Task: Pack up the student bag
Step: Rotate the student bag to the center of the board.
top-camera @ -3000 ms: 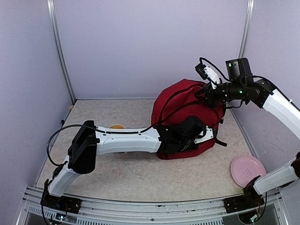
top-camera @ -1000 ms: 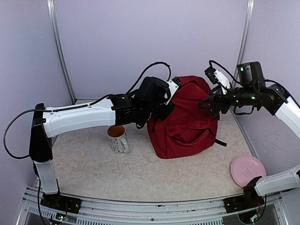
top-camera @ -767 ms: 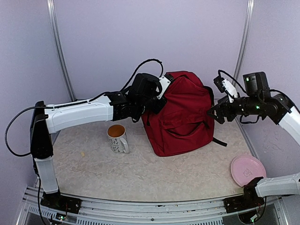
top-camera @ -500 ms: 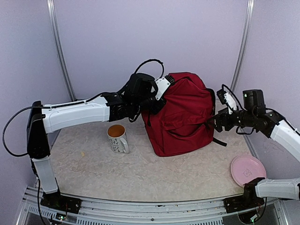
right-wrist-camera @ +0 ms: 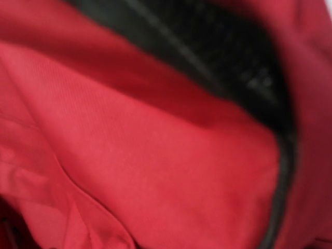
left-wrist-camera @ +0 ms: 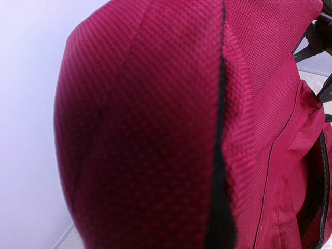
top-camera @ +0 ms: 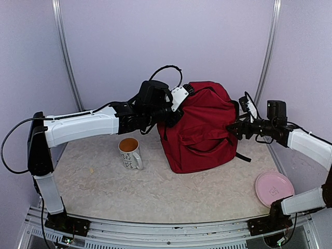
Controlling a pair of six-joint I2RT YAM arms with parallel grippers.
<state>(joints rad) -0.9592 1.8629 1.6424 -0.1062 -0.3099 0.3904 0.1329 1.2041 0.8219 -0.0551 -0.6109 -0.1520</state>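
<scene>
Presently the bag (top-camera: pixel 199 129) stood upright on the desk (top-camera: pixel 155 187); I judged it soft, floppy, best taken by seam or strap; left gripper (top-camera: pixel 168 111) clamped its upper corner, right gripper (top-camera: pixel 232 128) apart at its side.

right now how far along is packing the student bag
Early. Done: the student bag stands upright on the table. In hand: the left gripper is shut on its upper left edge, steadying it, and the right gripper is open against its right side. Left: the mug and pink plate sit outside the bag, and no view clearly shows anything inside.
</scene>
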